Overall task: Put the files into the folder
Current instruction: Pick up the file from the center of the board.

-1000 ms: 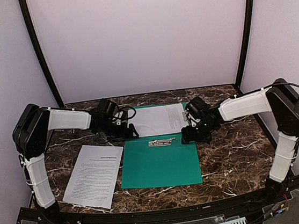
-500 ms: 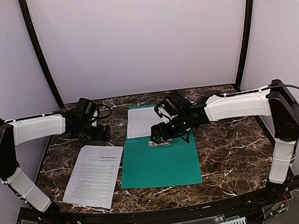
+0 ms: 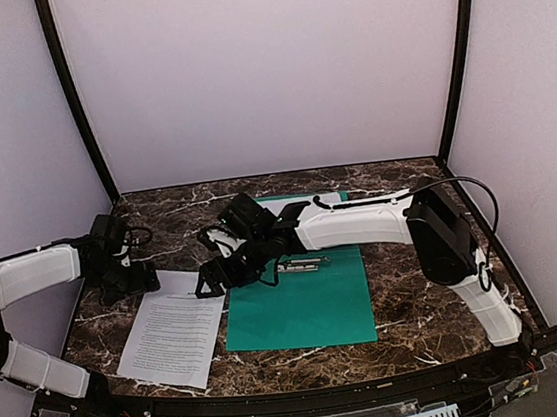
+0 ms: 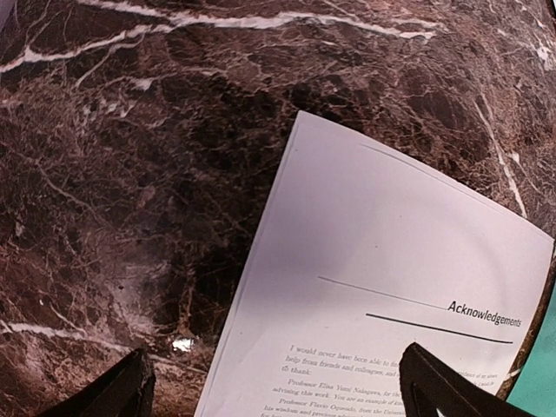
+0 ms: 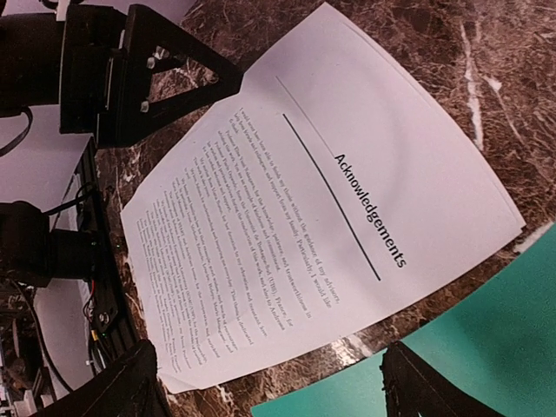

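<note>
The bench (image 3: 418,283) is dark brown marble-look stone veined in white, smooth and polished, with a small glint in the left wrist view. The paper sheet (image 3: 176,338) at 9 o'clock of the folder (image 3: 300,312) is matt white paper printed in black. The folder is smooth teal-green plastic with a faint sheen. Its clip (image 3: 303,264) is bright metal. The right arm's shell (image 3: 356,225) is smooth white plastic.
</note>
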### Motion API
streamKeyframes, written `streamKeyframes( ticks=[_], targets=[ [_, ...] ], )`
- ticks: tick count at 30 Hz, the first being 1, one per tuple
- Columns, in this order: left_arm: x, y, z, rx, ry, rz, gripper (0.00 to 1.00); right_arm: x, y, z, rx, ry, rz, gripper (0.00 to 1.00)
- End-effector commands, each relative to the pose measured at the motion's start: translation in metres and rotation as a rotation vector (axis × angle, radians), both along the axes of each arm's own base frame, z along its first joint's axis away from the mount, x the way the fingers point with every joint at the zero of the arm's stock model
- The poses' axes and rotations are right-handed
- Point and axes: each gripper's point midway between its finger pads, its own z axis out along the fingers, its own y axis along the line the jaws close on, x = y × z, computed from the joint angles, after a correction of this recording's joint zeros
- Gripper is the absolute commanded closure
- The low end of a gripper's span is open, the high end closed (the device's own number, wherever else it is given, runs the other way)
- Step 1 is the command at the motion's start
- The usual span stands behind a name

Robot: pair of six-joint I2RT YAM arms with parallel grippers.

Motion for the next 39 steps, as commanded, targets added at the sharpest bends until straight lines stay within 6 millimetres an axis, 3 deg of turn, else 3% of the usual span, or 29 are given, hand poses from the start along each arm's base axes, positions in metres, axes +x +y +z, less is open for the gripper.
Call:
streamKeyframes(
  ticks=[1, 15, 23, 39],
  targets=[
    [-0.017, 0.006, -0.017, -0.089, 0.050, 0.061, 0.01, -0.019, 0.013, -0.005, 0.011, 0.126, 0.052, 0.14],
    [-0.037, 0.007, -0.042, -0.168, 0.065, 0.110, 0.02, -0.032, 0.012, -0.049, -0.068, 0.285, 0.031, 0.14],
    [-0.049, -0.007, -0.055, -0.261, 0.056, 0.105, 0.04, -0.031, 0.000, -0.072, -0.125, 0.352, -0.048, 0.14],
    [-0.074, -0.032, -0.075, -0.421, 0.078, 0.086, 0.18, -0.035, 0.003, -0.085, -0.106, 0.493, -0.191, 0.14]
  ],
)
